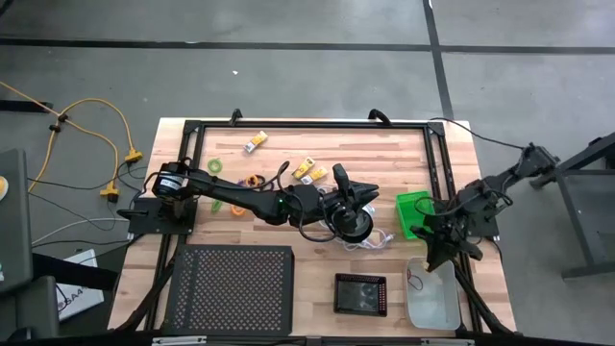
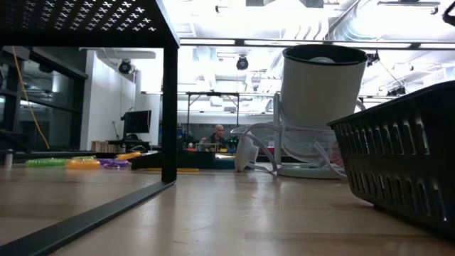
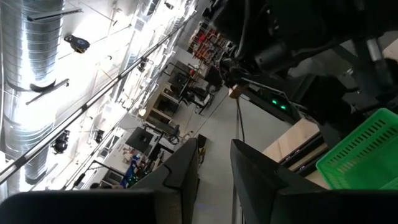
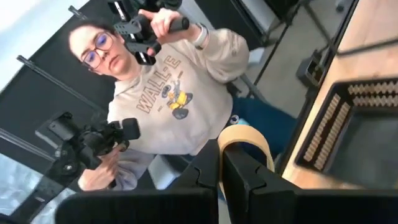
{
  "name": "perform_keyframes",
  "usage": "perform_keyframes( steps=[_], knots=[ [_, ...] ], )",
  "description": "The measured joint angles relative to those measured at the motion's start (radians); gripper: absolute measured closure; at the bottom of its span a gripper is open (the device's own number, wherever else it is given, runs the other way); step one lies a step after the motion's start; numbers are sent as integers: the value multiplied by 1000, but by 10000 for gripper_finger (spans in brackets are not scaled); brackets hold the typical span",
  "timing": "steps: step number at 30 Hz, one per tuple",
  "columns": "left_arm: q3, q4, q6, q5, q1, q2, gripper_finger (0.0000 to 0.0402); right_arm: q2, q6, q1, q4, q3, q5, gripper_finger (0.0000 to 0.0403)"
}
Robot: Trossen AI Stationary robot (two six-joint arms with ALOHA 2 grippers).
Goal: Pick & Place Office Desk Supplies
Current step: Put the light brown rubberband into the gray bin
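- Left gripper [image 1: 338, 179] is stretched to mid-table, just far of the round white-and-black object [image 1: 352, 227], which sits under the wrist.
- Left wrist view: its fingers [image 3: 186, 168] point up into the room, tilted off the table. Jaws part-way open with a narrow gap; nothing between them.
- Right gripper [image 4: 221, 167] is moving at the right table edge, beside the green tray [image 1: 413, 213] and above the clear tray [image 1: 432, 293]. Jaws shut on the rim of a tape roll. Its wrist view shows a person holding dark handles beyond the table, and the tape roll [image 4: 245, 144] held between the fingertips.
- Supplies are loose on the far half of the table:
  - yellow-and-white packs [image 1: 309, 171], just left of the left gripper
  - one more pack [image 1: 255, 143] near the far edge
  - orange loop [image 1: 252, 182] and green loop [image 1: 215, 166], further left along the left arm
- Low view: coloured loops [image 2: 82, 163] lie flat on the wood at far left; the white-and-black object's body and cord fill the middle.
- Key relation: the nearest packs lie left of the left gripper, close by; the right gripper is well apart from them. Left arm is the nearer one.
- Packs' long axes run roughly diagonal, near-left to far-right; hard to fix exactly.
- Judgement: the right gripper holds the tape roll. The left gripper would need to tip down to the table, shift left, and set its jaws across a pack's short side.
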Motion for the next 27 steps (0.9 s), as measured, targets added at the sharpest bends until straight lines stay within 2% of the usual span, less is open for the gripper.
perform_keyframes(
  steps=[18,27],
  knots=[
    [0,0,-22,0,0,0,310,209,277,460,150,0,445,401],
    [0,0,-32,0,0,0,310,360,483,620,158,0,645,401]
  ],
)
